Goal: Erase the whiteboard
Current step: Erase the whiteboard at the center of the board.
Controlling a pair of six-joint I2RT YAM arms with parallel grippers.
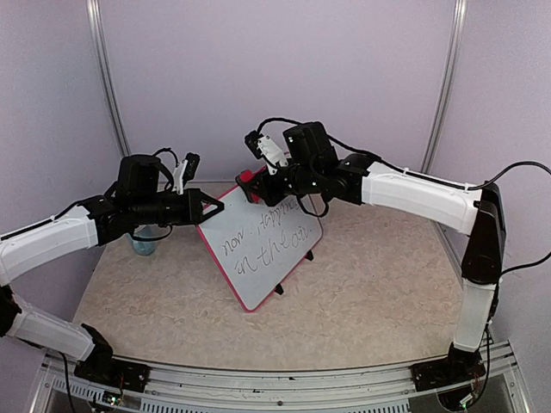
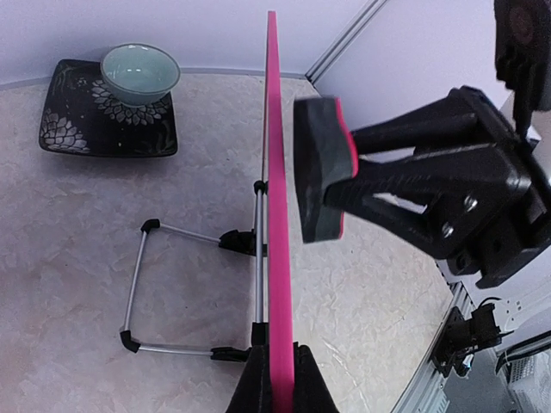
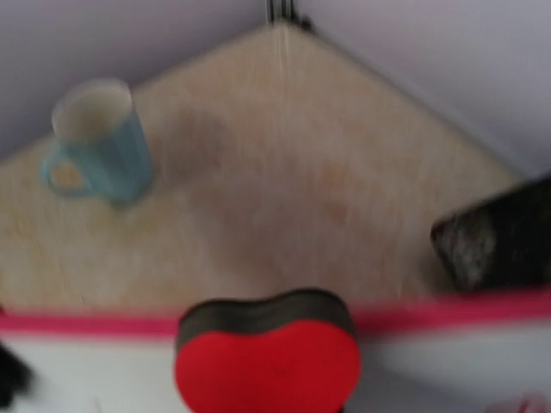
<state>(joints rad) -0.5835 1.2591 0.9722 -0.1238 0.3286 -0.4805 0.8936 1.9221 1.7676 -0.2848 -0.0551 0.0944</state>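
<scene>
So the white rectangular whiteboard (image 1: 263, 245) with the pink-red frame and dark scribbles stands tilted in the middle of the bench (image 1: 370, 284), left fingers (image 2: 250, 391) pinched on its edge, right fingers (image 2: 396, 133) gripping a red heart-shaped eraser block (image 3: 267, 357) by its top corner.

Whiteboard (image 1: 258, 254): pink-red frame, dark handwriting across white face; stands tilted back on black feet, mid-table (image 1: 387, 292).

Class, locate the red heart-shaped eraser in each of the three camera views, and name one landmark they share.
Top external: eraser at the whiteboard's top edge, centre of picture.
Left wrist: eraser right of centre, beside the pink frame.
Right wrist: eraser bottom centre.
Shared landmark: the pink frame.
</scene>
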